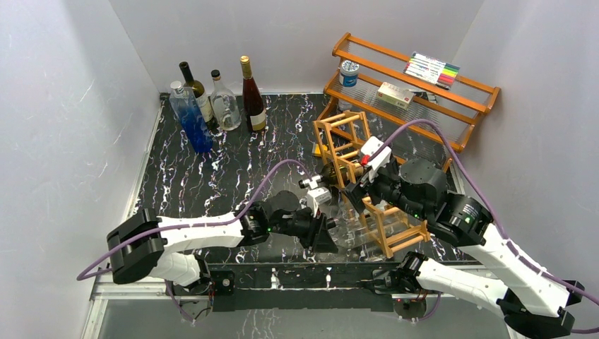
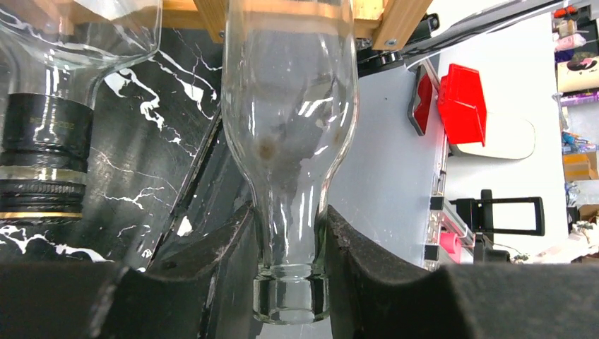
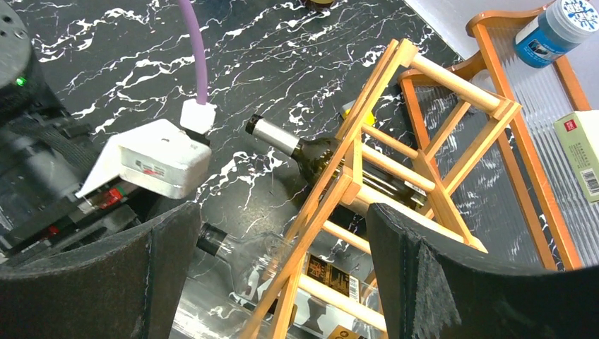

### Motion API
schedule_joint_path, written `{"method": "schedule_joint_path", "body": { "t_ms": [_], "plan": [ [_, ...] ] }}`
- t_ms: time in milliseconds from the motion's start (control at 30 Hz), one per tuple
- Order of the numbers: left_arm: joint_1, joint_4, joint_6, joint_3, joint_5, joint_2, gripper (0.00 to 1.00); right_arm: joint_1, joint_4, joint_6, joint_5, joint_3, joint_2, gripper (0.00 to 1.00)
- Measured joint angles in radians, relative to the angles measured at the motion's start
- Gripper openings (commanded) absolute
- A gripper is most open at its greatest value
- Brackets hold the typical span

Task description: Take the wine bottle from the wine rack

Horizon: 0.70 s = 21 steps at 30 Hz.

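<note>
The wine rack [image 1: 395, 236], an orange-brown lattice, stands right of the table's middle. It also shows in the left wrist view [image 2: 395, 21] and the right wrist view [image 3: 360, 134]. A clear glass wine bottle [image 2: 289, 127] lies in its near cell, neck pointing left [image 1: 346, 229]. My left gripper [image 2: 291, 268] is shut on that bottle's neck, just behind the lip [image 1: 326, 236]. A second clear bottle with a black cap [image 2: 49, 141] [image 3: 247, 265] and a dark bottle [image 3: 311, 152] lie in other cells. My right gripper [image 3: 282, 275] is open over the rack's middle [image 1: 360, 180], holding nothing.
A two-tier wooden shelf [image 1: 452, 95] at the back right holds a blue-lidded jar [image 1: 348, 73], a box [image 1: 395, 94] and markers [image 1: 432, 69]. Several bottles stand at the back left, among them a blue one [image 1: 191, 116] and a dark one [image 1: 253, 95]. Walls close in on both sides.
</note>
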Motion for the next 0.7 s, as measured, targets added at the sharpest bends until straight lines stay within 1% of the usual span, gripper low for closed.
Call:
{"method": "schedule_joint_path", "body": {
  "t_ms": [267,500,633,700],
  "plan": [
    [0.011,-0.045,-0.031,-0.039,-0.015,-0.101,0.00,0.000,0.028,-0.002,-0.001,-0.012,0.040,0.98],
    [0.058,-0.004,-0.157,-0.142,0.035,-0.207,0.00,0.000,0.053,-0.003,-0.004,-0.033,0.057,0.98],
    [0.085,0.012,-0.238,-0.180,0.055,-0.266,0.00,0.000,0.063,-0.003,-0.006,-0.042,0.066,0.98],
    [0.099,0.011,-0.256,-0.185,0.060,-0.278,0.00,0.000,0.069,-0.003,-0.008,-0.043,0.070,0.98]
  ]
}}
